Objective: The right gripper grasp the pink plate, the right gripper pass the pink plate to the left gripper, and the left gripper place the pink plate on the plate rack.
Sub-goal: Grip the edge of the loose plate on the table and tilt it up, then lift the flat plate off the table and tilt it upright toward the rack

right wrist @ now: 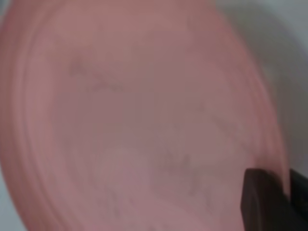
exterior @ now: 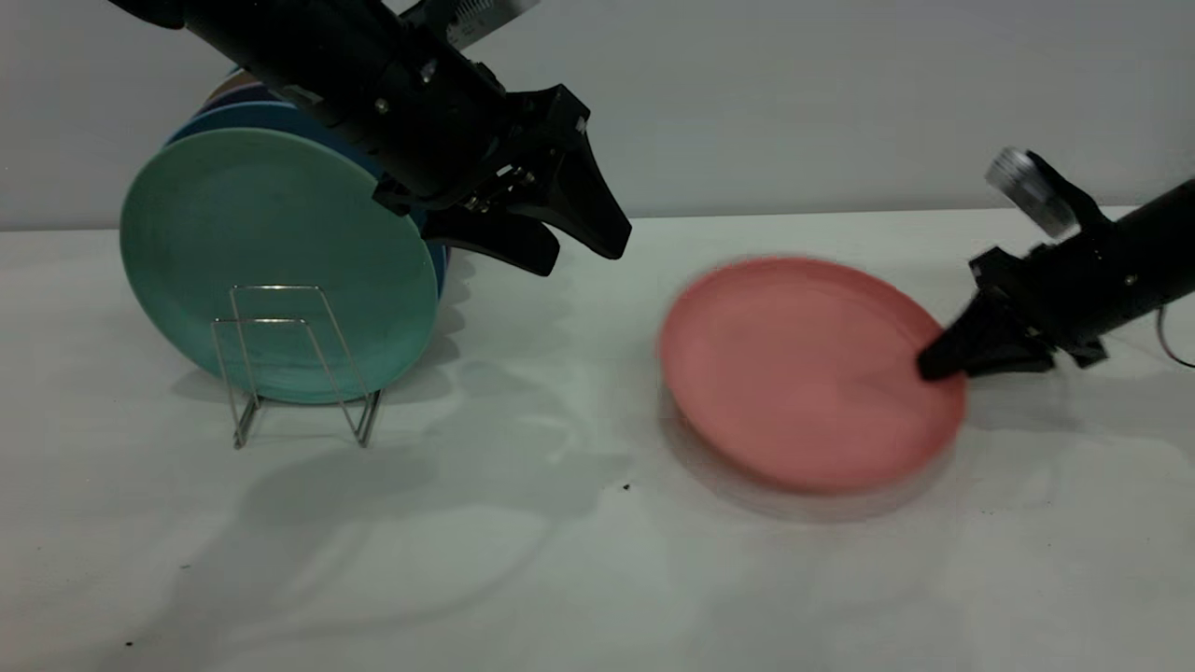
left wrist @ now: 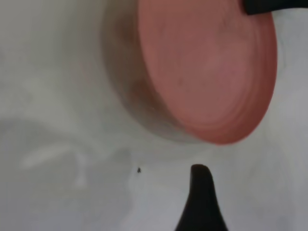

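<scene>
The pink plate (exterior: 808, 373) is tilted up off the white table, its right rim pinched by my right gripper (exterior: 938, 362), which is shut on it. In the right wrist view the plate (right wrist: 144, 120) fills the picture, its rim between the two fingers (right wrist: 262, 202). My left gripper (exterior: 583, 245) hovers open and empty above the table, between the rack and the plate, apart from both. The left wrist view shows the plate (left wrist: 207, 72) and one of my fingertips (left wrist: 201, 192). The wire plate rack (exterior: 294, 364) stands at the left with a green plate (exterior: 280, 261) in it.
Behind the green plate stand more plates, a blue one (exterior: 252, 117) among them. The rack's front loops (exterior: 271, 373) hold nothing. The white table (exterior: 560, 560) runs on toward the front. A grey wall closes the back.
</scene>
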You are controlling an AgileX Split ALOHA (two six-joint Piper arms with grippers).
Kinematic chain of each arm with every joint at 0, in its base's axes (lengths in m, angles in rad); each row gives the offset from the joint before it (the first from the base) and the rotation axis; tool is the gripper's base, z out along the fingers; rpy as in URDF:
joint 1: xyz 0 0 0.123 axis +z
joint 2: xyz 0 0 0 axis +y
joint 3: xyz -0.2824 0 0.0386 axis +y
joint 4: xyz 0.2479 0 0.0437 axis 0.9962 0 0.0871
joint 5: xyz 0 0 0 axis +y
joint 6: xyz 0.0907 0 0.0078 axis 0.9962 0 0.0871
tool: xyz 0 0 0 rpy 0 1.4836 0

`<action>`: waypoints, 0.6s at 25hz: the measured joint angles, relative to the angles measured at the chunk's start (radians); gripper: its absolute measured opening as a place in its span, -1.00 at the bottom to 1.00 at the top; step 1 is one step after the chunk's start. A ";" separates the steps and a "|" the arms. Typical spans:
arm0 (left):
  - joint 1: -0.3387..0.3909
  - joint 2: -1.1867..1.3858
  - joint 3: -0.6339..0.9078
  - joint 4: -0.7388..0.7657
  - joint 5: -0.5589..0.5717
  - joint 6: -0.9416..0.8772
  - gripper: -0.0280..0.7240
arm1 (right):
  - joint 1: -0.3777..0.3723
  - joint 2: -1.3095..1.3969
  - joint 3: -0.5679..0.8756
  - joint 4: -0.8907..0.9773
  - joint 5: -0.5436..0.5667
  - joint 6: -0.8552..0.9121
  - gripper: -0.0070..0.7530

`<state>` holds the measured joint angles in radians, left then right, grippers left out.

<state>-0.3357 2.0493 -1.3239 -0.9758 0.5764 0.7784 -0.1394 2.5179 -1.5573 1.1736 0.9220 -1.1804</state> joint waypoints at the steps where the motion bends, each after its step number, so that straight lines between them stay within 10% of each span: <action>1: 0.012 0.000 0.000 0.000 0.027 -0.013 0.65 | 0.004 0.000 0.000 0.030 0.036 -0.044 -0.94; 15: 0.053 0.001 0.000 0.000 0.021 -0.069 0.65 | 0.140 0.000 0.000 0.165 0.164 -0.173 -0.94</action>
<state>-0.2831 2.0504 -1.3239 -0.9753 0.5971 0.7089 0.0008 2.5179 -1.5573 1.3385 1.0861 -1.3534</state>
